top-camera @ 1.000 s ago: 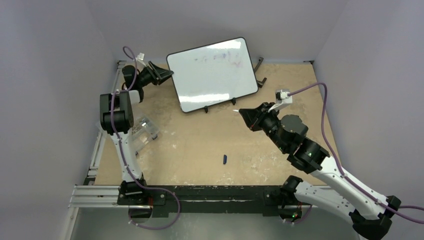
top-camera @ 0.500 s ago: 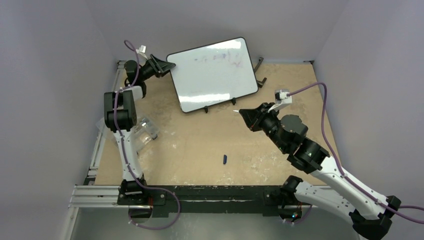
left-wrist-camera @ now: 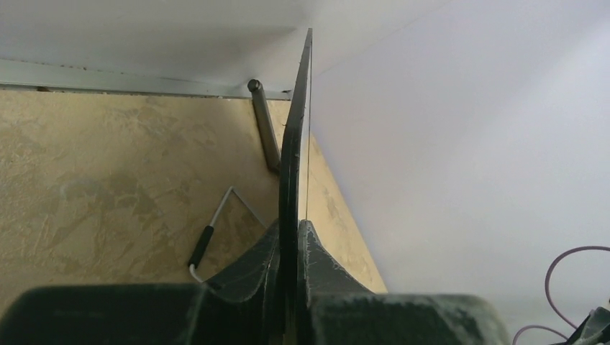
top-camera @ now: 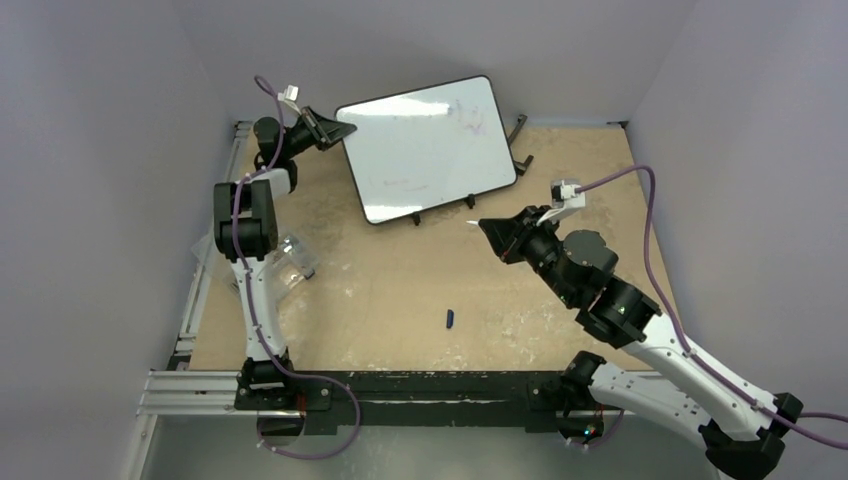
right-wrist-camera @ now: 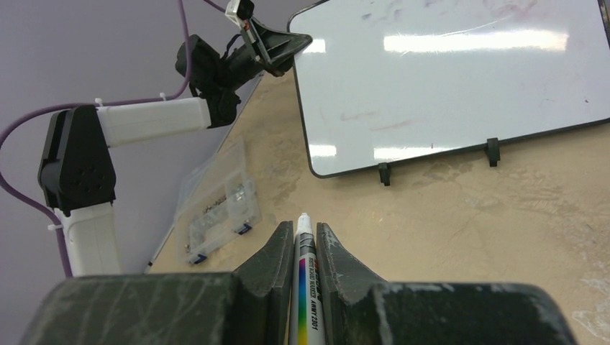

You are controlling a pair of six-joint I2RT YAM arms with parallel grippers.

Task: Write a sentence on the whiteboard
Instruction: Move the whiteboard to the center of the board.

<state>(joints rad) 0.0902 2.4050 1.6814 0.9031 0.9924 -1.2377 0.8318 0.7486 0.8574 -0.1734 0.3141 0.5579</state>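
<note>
The whiteboard (top-camera: 430,150) stands far and central on the table (top-camera: 380,290), my left gripper (top-camera: 343,129) on its left corner; my right gripper (top-camera: 484,225), marker (right-wrist-camera: 306,287) between the jaws, sits before it, rightward. A box (top-camera: 281,263) lies left; a small piece (top-camera: 449,319) lies nearer, mid-table.

You'll see the whiteboard (top-camera: 430,145) is glossy white, mirroring the lights, inside a thin matt black frame. Your counter (top-camera: 400,290) looks matt, mottled tan and rough. The box (right-wrist-camera: 216,208) is clear plastic, the marker (right-wrist-camera: 306,287) carries a shiny label, and the right tool (right-wrist-camera: 303,231) is dull, scuffed black.

One whiteboard (top-camera: 430,150), one marker (right-wrist-camera: 306,287), one clear box (right-wrist-camera: 216,210)
</note>
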